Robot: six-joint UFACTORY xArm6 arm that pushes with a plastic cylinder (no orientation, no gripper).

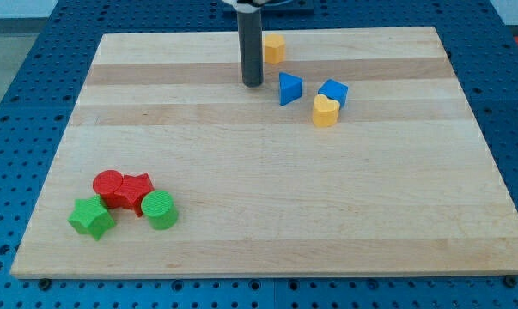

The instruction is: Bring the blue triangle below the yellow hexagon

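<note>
The blue triangle [289, 88] lies on the wooden board near the view's top, right of centre. The yellow hexagon [274, 48] sits above it, slightly to its left, just right of my rod. My tip [252, 83] rests on the board just left of the blue triangle, with a small gap between them, and below-left of the yellow hexagon.
A blue cube [333, 91] and a yellow heart [326, 112] touch each other right of the triangle. At the lower left sit a red cylinder [108, 185], a red star [136, 191], a green star [92, 217] and a green cylinder [160, 209].
</note>
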